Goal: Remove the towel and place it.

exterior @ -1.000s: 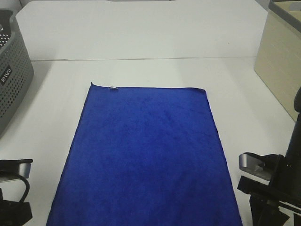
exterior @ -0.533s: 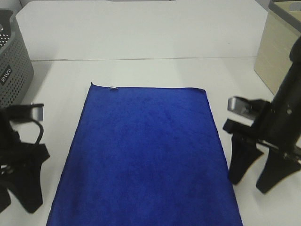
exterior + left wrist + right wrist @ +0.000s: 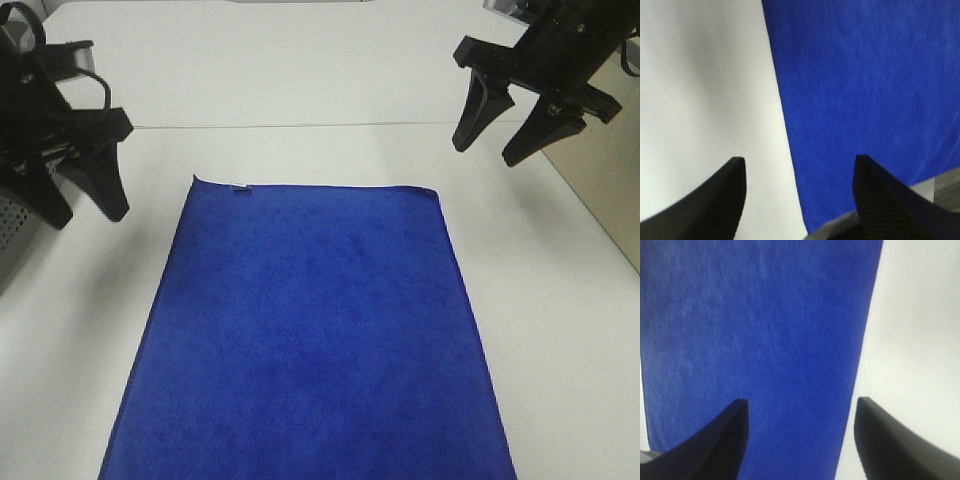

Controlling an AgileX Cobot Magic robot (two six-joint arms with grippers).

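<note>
Towel, near end: the towel point(image 3: 310, 330) lies spread flat on the desk point(image 3: 560, 330), and its nearest edge runs out of the high view.
Towel, middle: smooth, with no fold for me to pinch, so I judge the corners to be the only good hold.
Towel, far end: the edge lies straight across mid-desk, with a small tag point(image 3: 240, 186) near the left corner.
Left end effector point(image 3: 88, 217): jaws spread and empty, raised off the desk outside the far left corner. My wrist view looks down along the towel's long side.
Right end effector point(image 3: 485, 155): also spread wide and gripping nothing, raised beyond the far right corner.
Why held so: one per corner, probably so both can drop and lift the cloth evenly.
Basket point(image 3: 8, 215): only a grey sliver shows behind my left arm, and I cannot tell what is inside.
Box point(image 3: 605, 190): a pale side at the right edge, its inside hidden.
</note>
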